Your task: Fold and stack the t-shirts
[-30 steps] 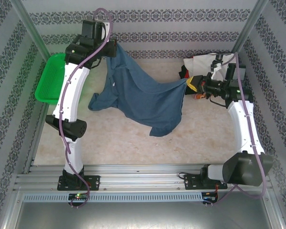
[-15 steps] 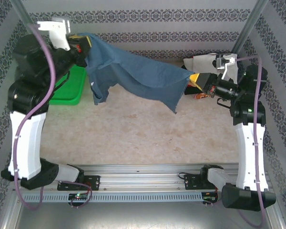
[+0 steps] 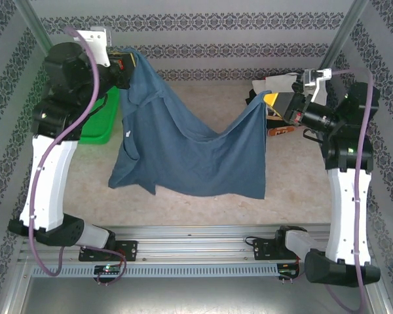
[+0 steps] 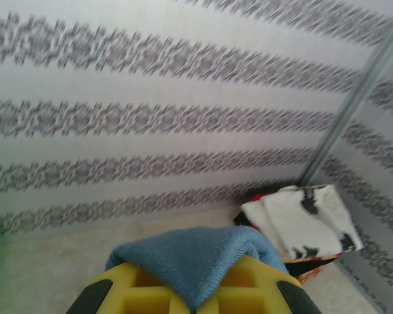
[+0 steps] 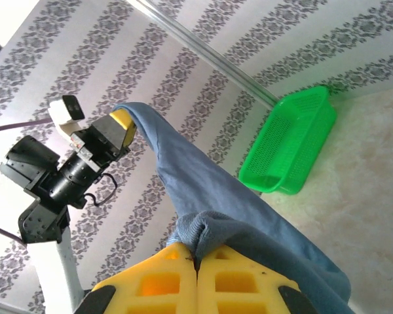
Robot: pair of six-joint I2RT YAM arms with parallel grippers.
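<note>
The pale speckled table (image 3: 301, 183) was the big backdrop; over it hung the plain slate-blue short-sleeved t-shirt (image 3: 190, 150), strung up in the air between the two arms, sagging in the middle, lower edge dangling near the tabletop; whether it touched, I couldn't tell. The green plastic mesh basket (image 3: 95, 127) sat at the far left, and the heap of other t-shirts (image 4: 301, 219), white with black print on top, sat in the far right corner. The left gripper (image 4: 193, 291) had its yellow pads clamped on one bunched bit of the blue cloth; the right gripper (image 5: 196, 271) had its pads pressed tight together on another bit, with cloth spilling out of the pinch.

My take on the step: this looked like the spread-before-laying-down bit; I'd draw the arms apart to take out the sag, level them up, then lower slowly so the hanging edge lands first and the rest rolls out flat; the left side looked crumpled, so watch it.
</note>
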